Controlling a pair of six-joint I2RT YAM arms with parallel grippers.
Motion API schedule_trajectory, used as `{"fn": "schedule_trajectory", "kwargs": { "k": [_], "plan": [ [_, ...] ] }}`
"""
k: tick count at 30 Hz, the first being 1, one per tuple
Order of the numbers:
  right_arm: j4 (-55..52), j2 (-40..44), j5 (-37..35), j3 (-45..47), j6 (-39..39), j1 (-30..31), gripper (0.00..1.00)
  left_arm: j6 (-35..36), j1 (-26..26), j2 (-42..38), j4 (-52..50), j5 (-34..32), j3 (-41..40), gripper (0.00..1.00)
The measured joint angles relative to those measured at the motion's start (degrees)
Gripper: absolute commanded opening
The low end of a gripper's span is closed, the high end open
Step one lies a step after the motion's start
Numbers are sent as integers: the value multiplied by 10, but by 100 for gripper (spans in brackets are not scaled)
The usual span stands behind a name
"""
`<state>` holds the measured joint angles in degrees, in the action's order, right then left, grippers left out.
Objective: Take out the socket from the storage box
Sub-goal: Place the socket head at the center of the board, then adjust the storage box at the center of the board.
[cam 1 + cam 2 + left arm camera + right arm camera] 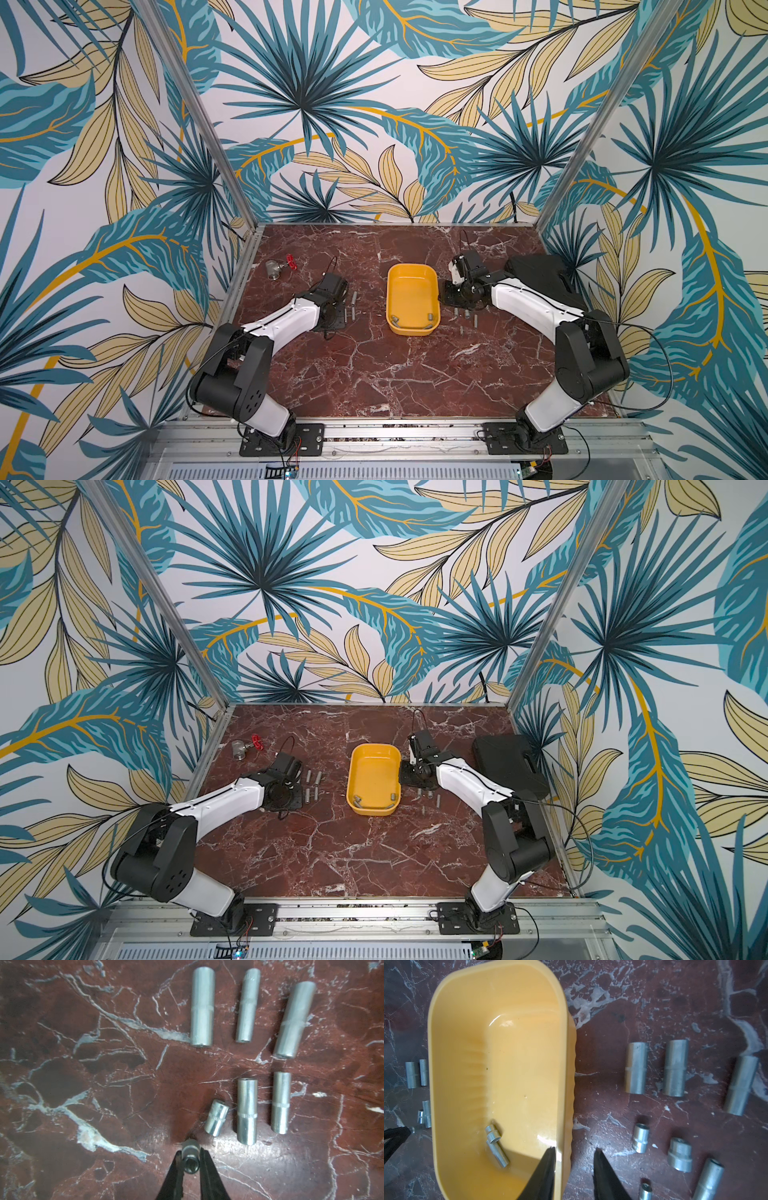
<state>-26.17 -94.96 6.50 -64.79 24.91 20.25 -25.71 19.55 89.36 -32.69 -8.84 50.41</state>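
The yellow storage box (412, 267) (376, 746) stands mid-table on the red marble. Two silver sockets (497, 1147) lie together at one end of its floor, and sockets (395, 320) show at its near end in a top view. My right gripper (575, 1148) is open astride the box's long wall (562, 1064). One finger rests against the inside; the other stands apart outside. My left gripper (191, 1159) is shut on a small short socket (190, 1154), low over the marble left of the box, beside a group of laid-out sockets.
Several sockets (202, 1007) lie in rows by the left gripper (351, 307), and several more (675, 1068) lie right of the box (465, 316). A black hard case (540, 274) sits at the right wall. A metal valve with a red handle (278, 268) lies far left.
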Motion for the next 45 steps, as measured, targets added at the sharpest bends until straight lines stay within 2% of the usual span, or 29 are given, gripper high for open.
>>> {"fn": "schedule_trajectory", "kwargs": {
  "k": [5, 11, 14, 23, 31, 36, 44, 45],
  "plan": [
    [0, 0, 0, 0, 0, 0, 33, 4, -2, 7, 7, 1, 0, 19],
    [0, 0, 0, 0, 0, 0, 33, 3, -2, 8, 8, 4, 0, 34],
    [0, 0, 0, 0, 0, 0, 33, 2, -3, 3, 6, 5, 0, 36],
    [0, -10, -2, -15, 0, 9, 34, -11, -3, -100, -6, 5, 0, 40],
    [0, -57, -31, -40, 0, 30, 33, -28, -3, -130, -6, 17, -17, 40],
    [-1, -82, -57, -40, 2, 37, 24, -37, -3, -130, -5, 27, -36, 40],
    [-14, -91, -80, -41, 13, 48, 0, -44, -3, -130, 6, 38, -39, 40],
    [-18, -91, -80, -42, 14, 48, 0, -44, -3, -130, 7, 39, -39, 40]
  ]
}}
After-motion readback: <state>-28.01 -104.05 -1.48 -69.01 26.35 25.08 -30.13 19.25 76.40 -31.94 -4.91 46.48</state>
